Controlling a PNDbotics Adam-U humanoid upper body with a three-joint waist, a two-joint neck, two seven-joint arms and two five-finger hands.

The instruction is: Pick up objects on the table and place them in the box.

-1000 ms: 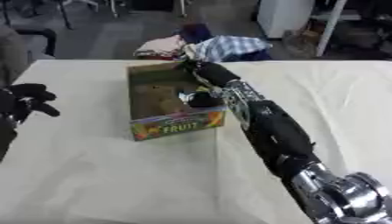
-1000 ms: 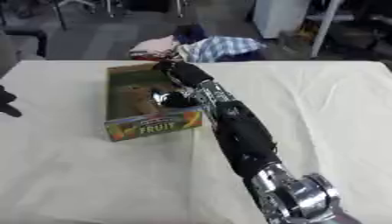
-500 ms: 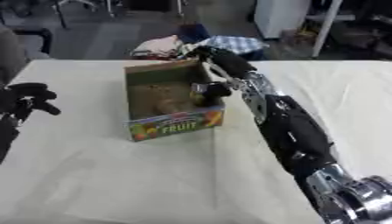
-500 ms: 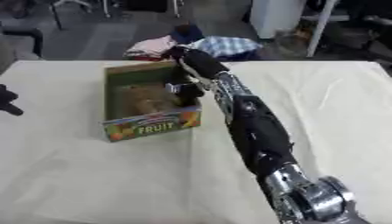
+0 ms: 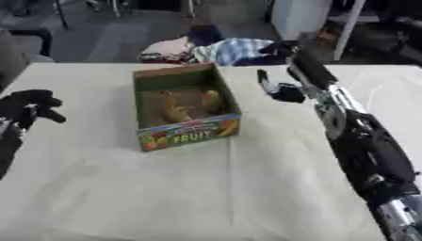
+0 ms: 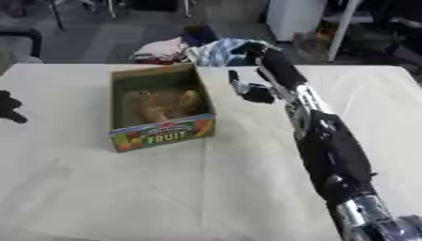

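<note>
Cream cloth covers the desk [image 5: 165,188], and apart from the box no loose objects show on its visible surface. The box [image 5: 185,106] is brown cardboard with a printed "FRUIT" panel on its near end. It sits left of centre, long axis running near to far, the open top up and the printed end pointing at the robot. Inside lie some tan and yellowish items [image 5: 177,106]; an elongated one and a rounder one near the right side can be told apart.

The right arm comes in from the lower right and stretches toward the far edge. The right hand [image 6: 251,92] hangs just right of the box's far right corner, clear of the rim, outside the box. Its fingers look curled downward, with nothing visible in them.

The left hand [image 5: 29,106] is at the left edge of the left eye view, well apart from the box, fingers loosely bent and empty.

Judgement: the box lies to the left of the right hand and to the right of the left hand; the right hand is much nearer. With no object seen left on the cloth, the task looks close to done or awaiting new objects.
</note>
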